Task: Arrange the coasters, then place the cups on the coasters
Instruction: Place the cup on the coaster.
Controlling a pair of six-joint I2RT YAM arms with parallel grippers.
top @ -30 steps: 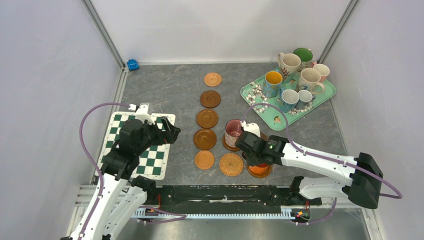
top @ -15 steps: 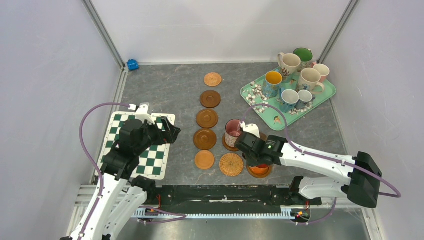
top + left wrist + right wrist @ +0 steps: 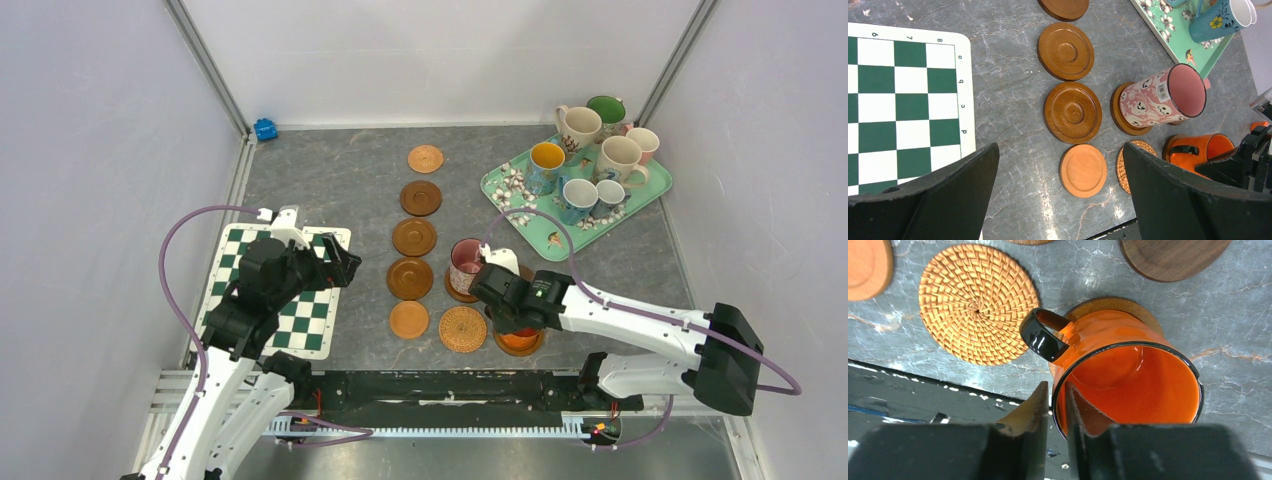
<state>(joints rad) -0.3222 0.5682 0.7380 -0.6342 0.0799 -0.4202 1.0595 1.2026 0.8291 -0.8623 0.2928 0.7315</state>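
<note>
A column of brown coasters [image 3: 414,237] runs down the table's middle, with a woven rattan coaster [image 3: 977,304] beside its near end. The pink speckled cup [image 3: 1160,97] stands on a coaster. The orange cup [image 3: 1128,370] stands on a round coaster [image 3: 1113,304] to the right of the rattan one. My right gripper [image 3: 1057,400] straddles the orange cup's rim, one finger inside, one outside, with a thin gap at the outer finger. My left gripper [image 3: 1060,150] hangs wide open above the checkered mat's edge, holding nothing. Several more cups [image 3: 578,125] stand on the mint tray.
The mint floral tray [image 3: 545,235] lies at the back right. A green-white checkered mat [image 3: 300,315] lies at the left under the left arm. A small blue object [image 3: 265,128] sits in the back left corner. The black front rail runs just in front of the orange cup.
The right jaws have parted slightly around the orange cup's rim. The cup stays on its coaster. The left arm has not moved.
</note>
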